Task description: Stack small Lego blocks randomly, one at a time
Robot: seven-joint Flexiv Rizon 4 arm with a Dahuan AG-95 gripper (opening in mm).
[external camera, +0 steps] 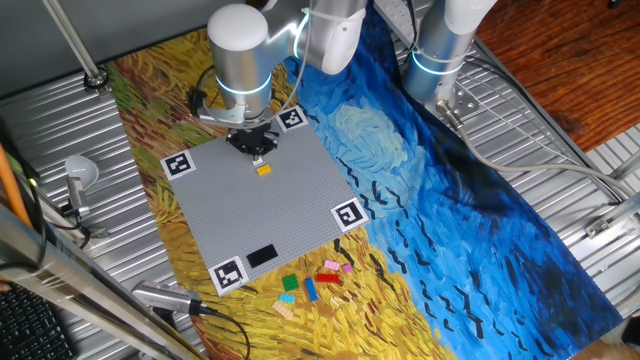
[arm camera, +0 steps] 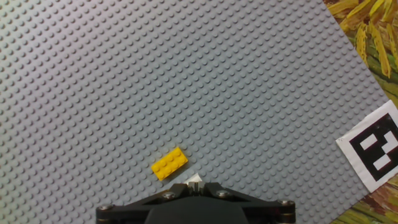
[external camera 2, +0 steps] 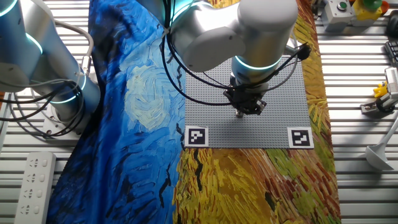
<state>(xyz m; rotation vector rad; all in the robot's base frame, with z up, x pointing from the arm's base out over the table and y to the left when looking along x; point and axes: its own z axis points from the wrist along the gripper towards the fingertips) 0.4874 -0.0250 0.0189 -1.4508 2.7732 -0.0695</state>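
Loose small Lego blocks (external camera: 312, 283) lie in a scatter on the painted cloth (external camera: 420, 240) just off the near edge of the grey baseplate (external camera: 270, 205): red, blue, green, teal, pink and tan pieces, close together, some touching, none stacked. Just inside that near edge a flat black rectangle (external camera: 262, 256) rests on the studs, between two black-and-white corner markers (external camera: 228, 272). Farther in, toward the far side of the plate, a single orange-yellow block (external camera: 264, 170) sits alone on the studs; in the hand view it shows as a two-by-four brick (arm camera: 170, 163), lying slightly skewed to the stud rows. The gripper (external camera: 256, 146) hangs just beyond and above it, apart from the brick; whether the fingers are parted or closed cannot be told, and a small pale bit shows at the tips in the hand view, too little to identify. The cloth is a swirling print, yellow-brown near and left, blue to the right, spread over a ribbed metal table (external camera: 60, 130). The arm (external camera: 300, 40) rises from the far side.
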